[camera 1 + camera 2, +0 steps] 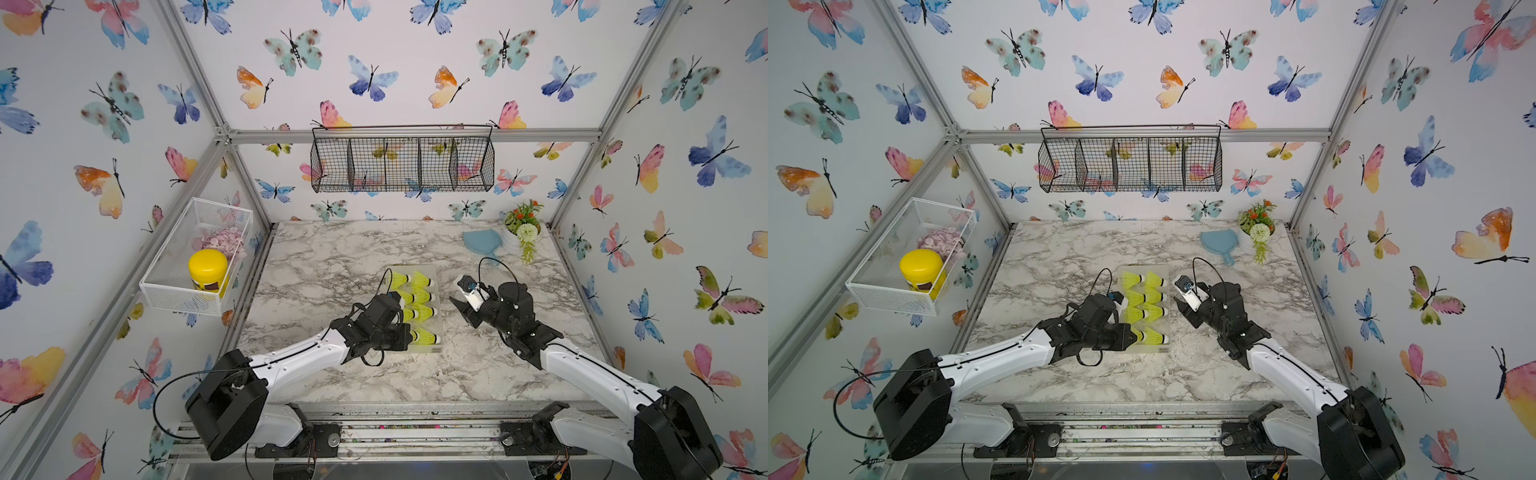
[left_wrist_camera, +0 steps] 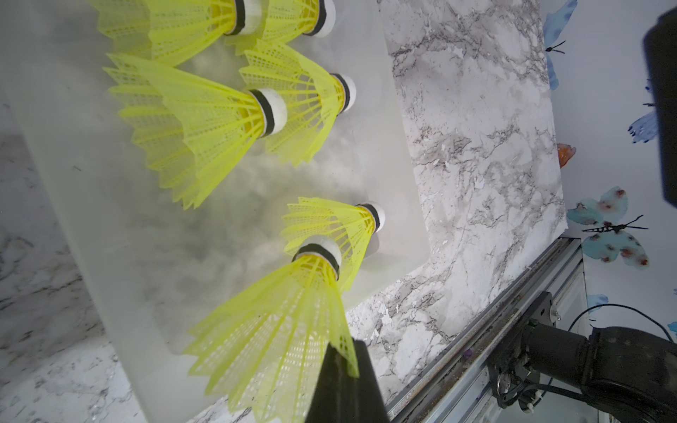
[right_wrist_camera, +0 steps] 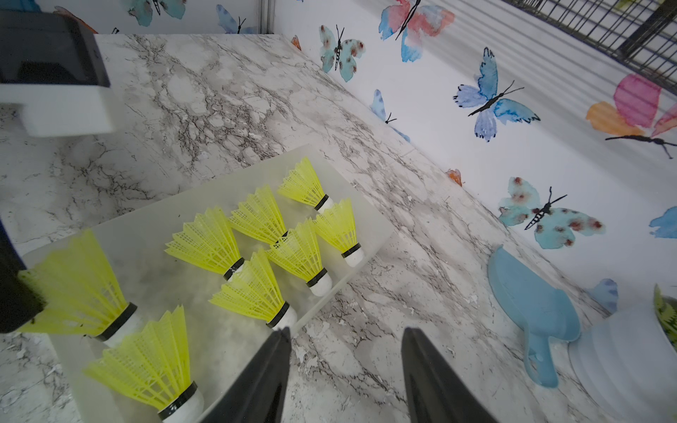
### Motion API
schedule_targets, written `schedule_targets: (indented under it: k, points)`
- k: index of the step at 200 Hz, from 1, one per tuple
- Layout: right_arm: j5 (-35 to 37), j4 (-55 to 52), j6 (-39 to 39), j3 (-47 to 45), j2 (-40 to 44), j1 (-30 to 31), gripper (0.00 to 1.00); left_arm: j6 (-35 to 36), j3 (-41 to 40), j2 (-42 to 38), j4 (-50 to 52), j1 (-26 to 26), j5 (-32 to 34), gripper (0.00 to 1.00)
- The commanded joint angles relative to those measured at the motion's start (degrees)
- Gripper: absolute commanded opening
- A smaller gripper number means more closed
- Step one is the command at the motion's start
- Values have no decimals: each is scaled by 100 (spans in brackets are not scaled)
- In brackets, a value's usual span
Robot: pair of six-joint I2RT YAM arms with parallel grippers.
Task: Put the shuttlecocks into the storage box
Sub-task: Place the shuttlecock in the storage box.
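Clear, frosted, shallow plastic storage box [image 2: 91, 183] holds seven neon yellow-green plastic shuttlecocks [image 3: 252, 289]. Over its near end, the left gripper [image 2: 342, 351] pinches an eighth shuttlecock [image 2: 278, 329] by the skirt's edge. This thin hold may slip, or the shuttlecock may bounce out on release. The right gripper [image 3: 346, 331] stands half-open and empty beside the box.

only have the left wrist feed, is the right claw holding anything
Observer: No. The right claw is open and empty, beside the storage box.
Operator: how many in the box apart from mine
Observer: Seven shuttlecocks lie in it. The held shuttlecock makes eight.
Operator: any loose on the table
Observer: In both top views none shows on the table outside the box, though the arms hide part of it.
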State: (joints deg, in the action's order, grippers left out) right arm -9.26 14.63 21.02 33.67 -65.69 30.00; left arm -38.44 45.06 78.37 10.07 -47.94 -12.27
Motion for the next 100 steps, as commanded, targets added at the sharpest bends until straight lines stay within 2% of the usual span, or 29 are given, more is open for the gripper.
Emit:
schedule_targets:
  k: [1,100]
  points:
    - [21,-89,-20,-20,-31,32,55,46,-67,111,-151,34,-160,0]
    - [30,-136,-9,-18,-49,32,55,-15,-300,255,-473,239,-562,0]
